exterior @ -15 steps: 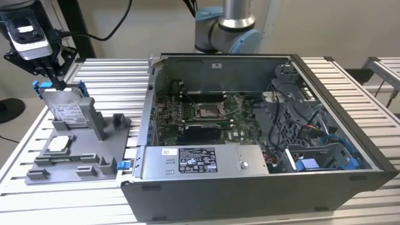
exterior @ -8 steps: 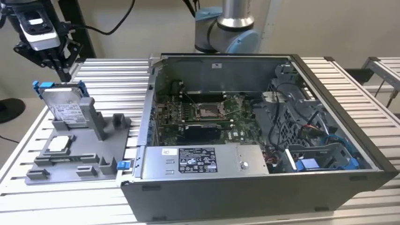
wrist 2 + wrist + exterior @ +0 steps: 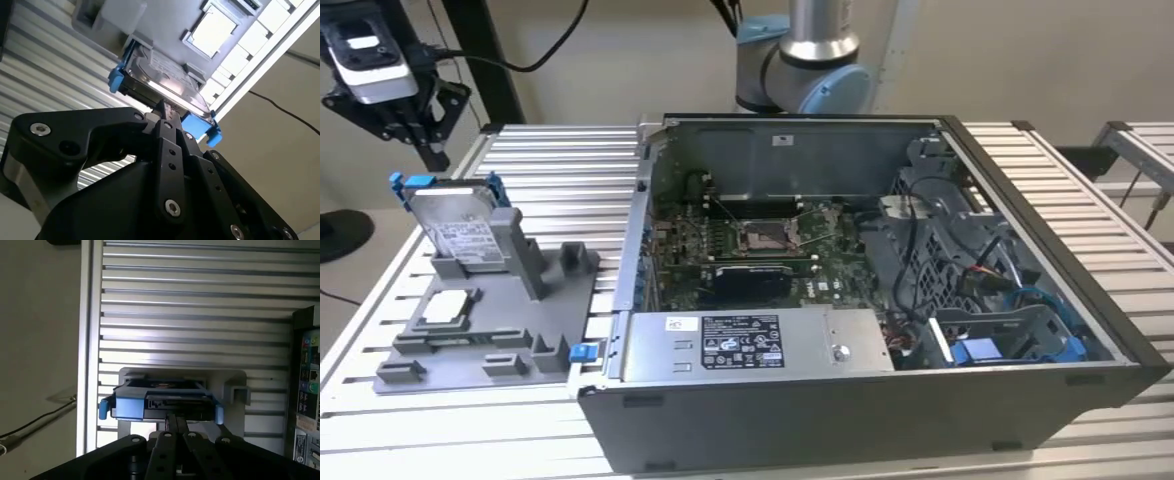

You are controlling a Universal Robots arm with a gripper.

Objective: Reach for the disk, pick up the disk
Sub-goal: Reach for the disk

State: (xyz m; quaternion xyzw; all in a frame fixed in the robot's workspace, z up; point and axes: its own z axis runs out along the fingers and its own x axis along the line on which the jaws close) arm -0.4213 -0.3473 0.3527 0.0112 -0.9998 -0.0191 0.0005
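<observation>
— So where is the black linkage-fingered gripper [image 3: 432, 150] right now?

— Hanging in the air at about ten o'clock in the exterior view. It is above the flat silver-grey metal disk [image 3: 460, 228] with the white label and blue plastic frame, at roughly eleven o'clock of it. The two are apart.

— And the fingers?

— Clenched tip to tip on nothing; the fingertips [image 3: 165, 117] meet in both wrist views.

— Where does the disk sit?

— On edge, leaning back in a slot of the grey moulded plastic fixture [image 3: 494, 330]. That rests on the slatted aluminium table [image 3: 547, 160], at nine o'clock of the open dark grey computer case [image 3: 854, 420].

— What worries you?

— I judge that tips pressed together like that would strike the disk's upper edge instead of straddling it. That could knock the disk askew in its slot. The blue frame's tabs also stick out at each end, so an off-centre grasp could catch one and twist the drive. And the smooth metal faces look likely to slip in a shallow pinch.
</observation>
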